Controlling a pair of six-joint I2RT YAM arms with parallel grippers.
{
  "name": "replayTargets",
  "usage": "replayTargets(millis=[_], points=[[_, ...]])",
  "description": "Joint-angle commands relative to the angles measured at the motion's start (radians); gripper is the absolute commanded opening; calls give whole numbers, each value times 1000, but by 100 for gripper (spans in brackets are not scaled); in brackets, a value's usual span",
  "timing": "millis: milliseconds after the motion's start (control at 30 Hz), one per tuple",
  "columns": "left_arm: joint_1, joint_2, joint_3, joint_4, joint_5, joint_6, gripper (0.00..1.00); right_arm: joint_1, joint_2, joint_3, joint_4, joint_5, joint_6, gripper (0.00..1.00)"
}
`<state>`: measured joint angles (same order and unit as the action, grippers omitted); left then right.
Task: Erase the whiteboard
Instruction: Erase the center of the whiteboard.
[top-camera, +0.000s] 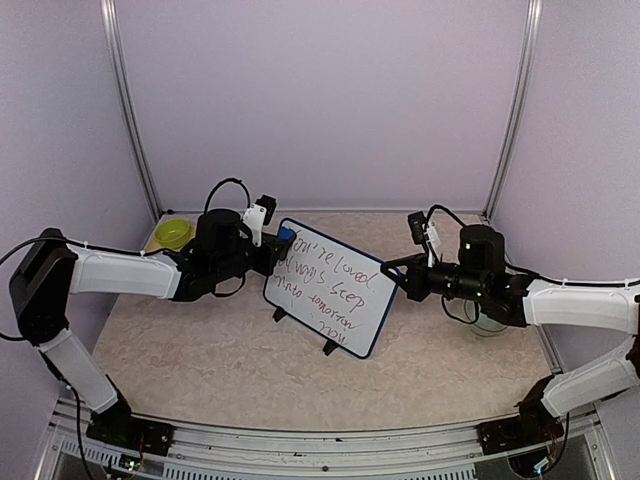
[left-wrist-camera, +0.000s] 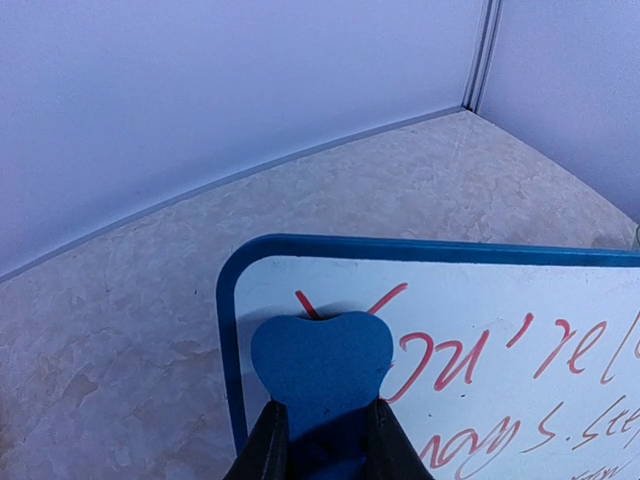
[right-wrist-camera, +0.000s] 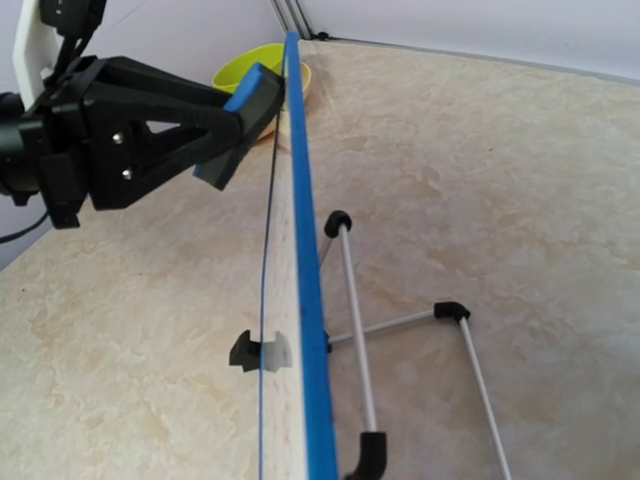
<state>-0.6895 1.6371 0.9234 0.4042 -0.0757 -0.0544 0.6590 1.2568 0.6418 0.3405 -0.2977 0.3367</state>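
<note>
Marbled counter (top-camera: 200, 350); red-lettered whiteboard (top-camera: 335, 290) propped at centre; left jaws clamped on blue eraser (left-wrist-camera: 320, 360) at its top corner, ready to wipe; right jaws at opposite edge, likely bracing, closure unclear.

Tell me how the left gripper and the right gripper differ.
The left gripper is shut on a blue heart-shaped foam eraser; the right gripper carries no eraser. The left gripper is at a far corner of the blue-framed whiteboard with red writing; the right gripper is at its opposite edge, grip unclear. Both are black and face the board.
</note>
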Motion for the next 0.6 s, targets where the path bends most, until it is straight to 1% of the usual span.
replayTargets(millis=[0, 167, 333, 567], points=[[1, 12, -5, 37, 20, -6, 19, 4, 31, -5, -142, -18, -124, 0], [-3, -7, -34, 51, -4, -7, 19, 3, 29, 3, -168, -24, -190, 0], [-4, -26, -12, 61, -36, -12, 19, 4, 44, -22, -109, -38, -179, 0], [-10, -25, 32, 53, -61, -11, 19, 4, 16, -32, -119, -1, -183, 0]])
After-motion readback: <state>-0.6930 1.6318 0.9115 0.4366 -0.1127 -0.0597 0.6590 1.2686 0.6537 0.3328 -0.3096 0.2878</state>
